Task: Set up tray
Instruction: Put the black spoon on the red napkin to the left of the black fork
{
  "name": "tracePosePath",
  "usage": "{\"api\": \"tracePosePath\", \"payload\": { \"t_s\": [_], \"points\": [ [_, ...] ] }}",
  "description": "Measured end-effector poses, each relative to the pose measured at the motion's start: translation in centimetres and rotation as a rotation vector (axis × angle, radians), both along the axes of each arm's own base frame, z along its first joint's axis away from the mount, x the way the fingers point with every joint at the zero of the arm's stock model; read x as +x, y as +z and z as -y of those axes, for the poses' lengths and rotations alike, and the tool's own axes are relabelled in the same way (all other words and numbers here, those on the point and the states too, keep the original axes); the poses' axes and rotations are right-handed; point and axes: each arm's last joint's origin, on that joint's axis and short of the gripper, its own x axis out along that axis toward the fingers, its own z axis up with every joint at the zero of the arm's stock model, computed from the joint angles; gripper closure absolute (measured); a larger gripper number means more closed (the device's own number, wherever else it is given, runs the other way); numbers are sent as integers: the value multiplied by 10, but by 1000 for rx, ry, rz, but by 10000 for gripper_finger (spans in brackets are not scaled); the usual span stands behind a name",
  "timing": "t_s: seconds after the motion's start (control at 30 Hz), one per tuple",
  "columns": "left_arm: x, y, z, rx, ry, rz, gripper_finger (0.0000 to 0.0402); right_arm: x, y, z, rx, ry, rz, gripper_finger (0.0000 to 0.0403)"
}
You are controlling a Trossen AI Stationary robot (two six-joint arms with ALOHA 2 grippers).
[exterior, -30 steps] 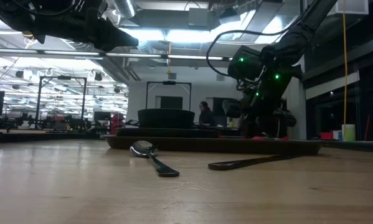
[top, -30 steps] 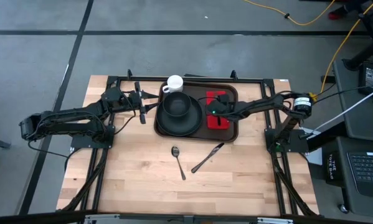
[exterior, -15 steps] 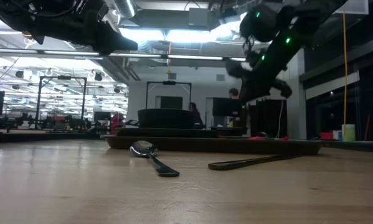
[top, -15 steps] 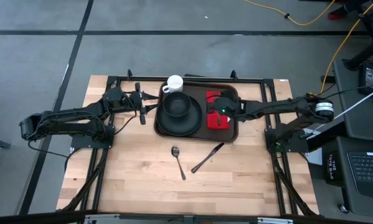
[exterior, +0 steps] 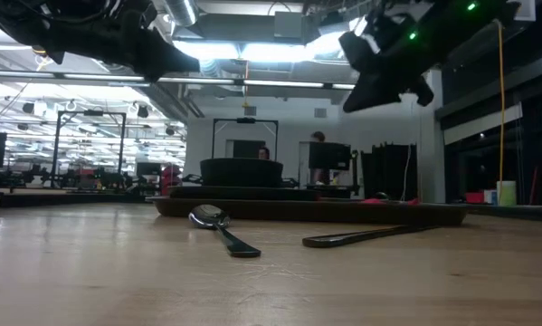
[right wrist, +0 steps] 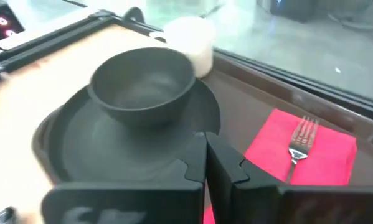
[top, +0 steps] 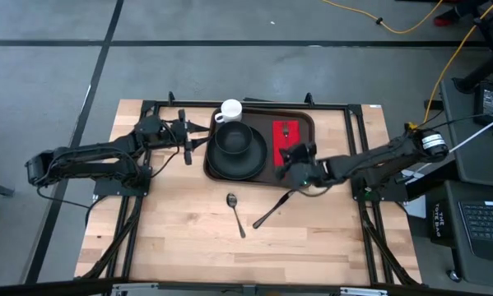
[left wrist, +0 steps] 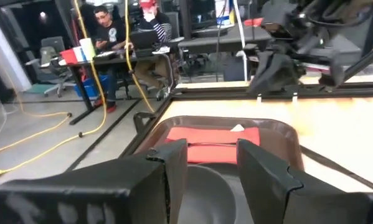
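My right gripper [top: 289, 162] fingers are closed, empty, above the tray's [top: 309, 176] near edge; fork [right wrist: 300, 142] lies on the napkin [right wrist: 323, 163], ready for the knife [top: 272, 210].

My left gripper [top: 187, 137] waits open beside the plate [top: 217, 164].

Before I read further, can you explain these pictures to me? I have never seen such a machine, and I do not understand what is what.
It is a robot with two dark arms at a wooden table. One camera looks straight down, one looks level across the table, and one sits on each wrist.

A brown tray holds a black plate with a bowl, and a red napkin with a fork on it. A white cup stands by the tray's far edge. A spoon and a knife lie on the bare wood.

The left gripper waits open beside the plate. The right gripper is shut and empty, raised above the tray's near edge.
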Motion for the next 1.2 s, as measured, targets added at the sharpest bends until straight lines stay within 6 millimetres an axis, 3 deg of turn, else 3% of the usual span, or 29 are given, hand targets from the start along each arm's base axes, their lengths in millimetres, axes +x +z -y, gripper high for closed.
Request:
{"api": "tracePosePath", "payload": {
  "t_s": [0.27, 0.5, 0.87, 1.03, 1.2],
  "points": [
    [-9, 4, 8, 17, -126, 19, 272, 0, 2, -30, -69, 36, 57, 396],
    [-32, -25, 19, 7, -121, 51, 272, 16, -2, -40, -90, 97, 66, 399],
    [-57, -29, 30, -19, -125, 80, 272, 78, 28, -58, -76, 222, -37, 400],
    [-64, -30, 34, -22, -126, 75, 272, 109, 35, -70, 45, 251, -146, 399],
    [-68, -29, 35, -29, -126, 94, 272, 142, 27, -84, 211, 321, -229, 399]
  ]
}}
